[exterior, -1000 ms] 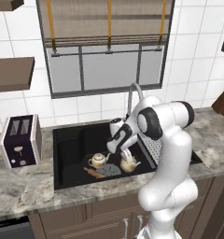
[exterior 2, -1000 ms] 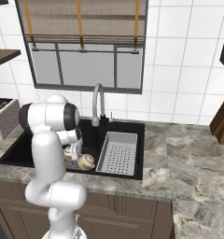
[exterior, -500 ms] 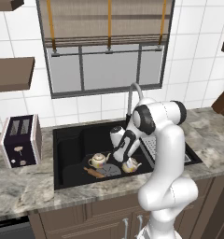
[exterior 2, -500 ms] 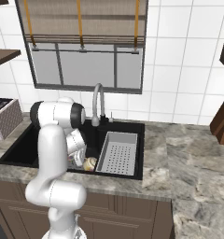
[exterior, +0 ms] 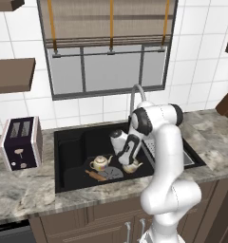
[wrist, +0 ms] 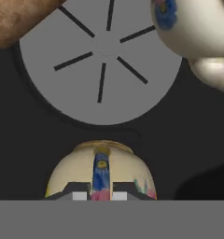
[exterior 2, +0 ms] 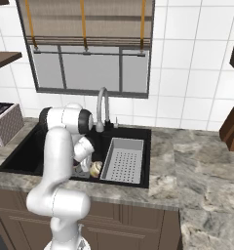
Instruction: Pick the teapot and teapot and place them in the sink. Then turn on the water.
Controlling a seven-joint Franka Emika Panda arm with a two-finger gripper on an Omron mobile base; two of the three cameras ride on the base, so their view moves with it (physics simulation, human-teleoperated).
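Observation:
In the black sink (exterior: pixel 68 142) one cream floral teapot (exterior: pixel 100 163) stands left of centre. The other teapot (exterior: pixel 132 166) rests on the basin floor beside the grey drain disc (exterior: pixel 115 172), under my gripper (exterior: pixel 128 157). In the hand view my gripper (wrist: pixel 99 196) is shut on this teapot (wrist: pixel 101 170), its fingertips (wrist: pixel 79 196) pressed on either side of the blue-painted handle. The first teapot (wrist: pixel 198 28) shows at the top right there. From the right, the held teapot (exterior 2: pixel 95 169) sits by the draining tray (exterior 2: pixel 123 158). No water shows at the silver faucet (exterior: pixel 135 95).
A wooden rolling pin (exterior: pixel 94 175) lies on the sink floor in front of the left teapot. A dark toaster (exterior: pixel 22 142) stands on the marble counter (exterior: pixel 21 190) to the left. The window sill and tiled wall back the sink.
My arm's elbow has swung slightly left and the hand has settled low in the basin. The held teapot has stayed almost in place on the sink floor.

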